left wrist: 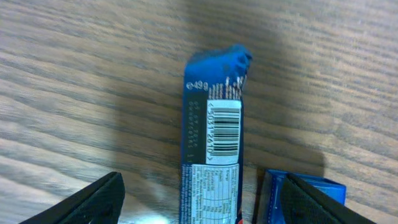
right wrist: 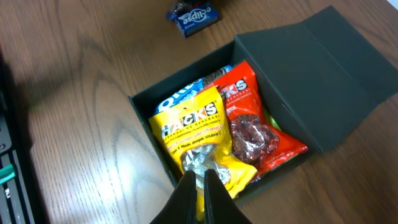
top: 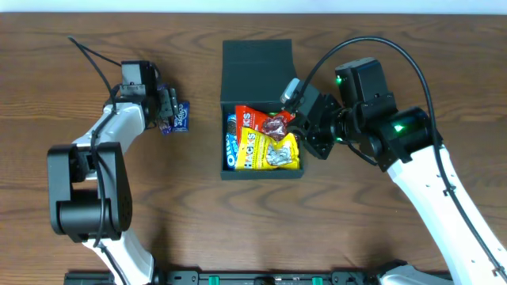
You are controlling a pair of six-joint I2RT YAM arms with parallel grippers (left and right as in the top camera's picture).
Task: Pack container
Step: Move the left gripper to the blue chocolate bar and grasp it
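Note:
The dark teal-green container (top: 224, 119) stands at mid-table with its flap lid (top: 257, 59) open toward the back. Inside lie a yellow Hacks packet (top: 269, 152), a red packet (top: 257, 119) and a blue Oreo packet (top: 231, 144). My right gripper (top: 295, 120) hovers at the box's right side. In the right wrist view its fingers (right wrist: 199, 186) are shut just above the yellow packet (right wrist: 186, 124), inside the container (right wrist: 298, 68). My left gripper (top: 168, 111) is open around a dark blue bar packet (left wrist: 211, 143) that lies flat on the table.
A small bright blue box (left wrist: 298, 190) lies right beside the left gripper's right finger. A blue Eclipse packet (top: 183, 116) shows by the left gripper, and also far off in the right wrist view (right wrist: 194, 15). The wood table surrounds the box.

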